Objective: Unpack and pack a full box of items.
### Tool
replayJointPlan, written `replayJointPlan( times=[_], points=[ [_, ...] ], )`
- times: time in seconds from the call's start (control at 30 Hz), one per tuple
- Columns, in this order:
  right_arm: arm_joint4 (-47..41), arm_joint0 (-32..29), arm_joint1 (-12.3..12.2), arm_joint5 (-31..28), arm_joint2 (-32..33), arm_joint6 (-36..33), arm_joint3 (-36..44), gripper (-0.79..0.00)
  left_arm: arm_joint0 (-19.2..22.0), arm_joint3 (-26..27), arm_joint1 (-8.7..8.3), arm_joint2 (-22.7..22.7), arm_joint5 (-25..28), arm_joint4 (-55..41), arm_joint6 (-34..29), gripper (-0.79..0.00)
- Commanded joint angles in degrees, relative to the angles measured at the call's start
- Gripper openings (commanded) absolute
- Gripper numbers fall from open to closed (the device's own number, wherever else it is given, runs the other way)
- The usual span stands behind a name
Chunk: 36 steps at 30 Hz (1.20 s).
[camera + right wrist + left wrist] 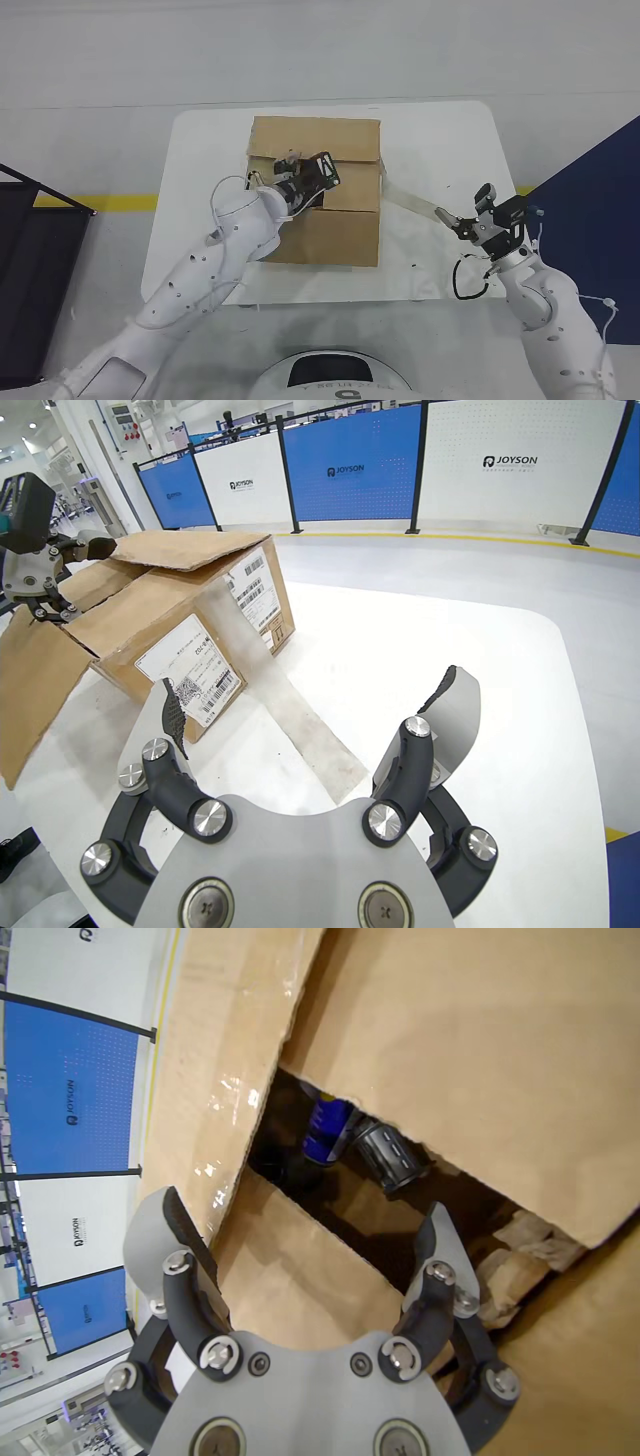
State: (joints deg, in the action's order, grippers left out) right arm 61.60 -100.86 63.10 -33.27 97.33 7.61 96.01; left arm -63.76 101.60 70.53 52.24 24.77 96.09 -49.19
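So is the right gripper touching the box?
Apart. The top view shows the right gripper off to the side of the box, with bare table between them, crossed by a tape strip.

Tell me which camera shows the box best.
Right wrist view: the box shows sides, labels and raised flaps. Top view: its flaps from above, partly under an arm. Left wrist view: a close gap between flaps.
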Motion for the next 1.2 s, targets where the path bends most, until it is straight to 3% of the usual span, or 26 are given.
replayJointPlan(
  times=[0.0, 0.2, 0.33, 0.5, 0.63, 0.73, 0.87, 1.0, 1.17],
  points=[
    [0.07, 0.14, -0.05, -0.54, 0.17, -0.06, -0.06, 0.000, -1.41, 2.31, -0.04, 0.77, 0.84, -3.59, -2.14, 0.000],
    [-0.12, 1.16, -0.22, -2.40, 0.34, -1.07, -0.32, 0.000, -5.52, 9.51, -0.64, 1.83, 3.73, -5.44, -5.63, 0.000],
    [0.05, 1.77, -0.28, -2.65, 0.25, -1.70, -0.21, 0.000, -7.50, 12.49, -1.59, 4.01, 0.62, 6.35, 0.70, 0.000],
    [0.29, 2.47, -0.31, -2.72, -0.15, -2.37, 0.08, 0.000, -7.95, 5.89, -2.38, 7.24, -8.84, 19.82, 15.28, 0.000],
    [0.29, 2.66, -0.31, -2.60, -0.32, -2.46, 0.35, 0.000, -6.58, 2.05, -2.06, 8.84, -9.46, 16.76, 16.33, 0.000],
    [0.04, 2.62, -0.31, -2.41, -0.33, -2.45, 0.40, 0.000, -6.15, 2.61, -1.87, 10.02, -8.37, 13.31, 15.75, 0.000],
    [-0.26, 2.70, -0.30, -2.16, -0.44, -2.64, 0.58, 0.000, -5.97, 4.35, -1.88, 10.79, -10.55, 16.09, 18.71, 0.000],
    [-0.69, 2.65, -0.24, -1.57, -0.73, -2.59, 0.77, 0.000, -5.63, 5.61, -1.82, 12.00, -15.21, 19.23, 22.76, 0.000],
    [-0.84, 2.33, -0.11, 0.21, -1.01, -2.38, 1.39, 0.000, -3.87, 3.21, -1.45, 14.35, -24.93, 21.63, 28.78, 0.000]
  ],
)
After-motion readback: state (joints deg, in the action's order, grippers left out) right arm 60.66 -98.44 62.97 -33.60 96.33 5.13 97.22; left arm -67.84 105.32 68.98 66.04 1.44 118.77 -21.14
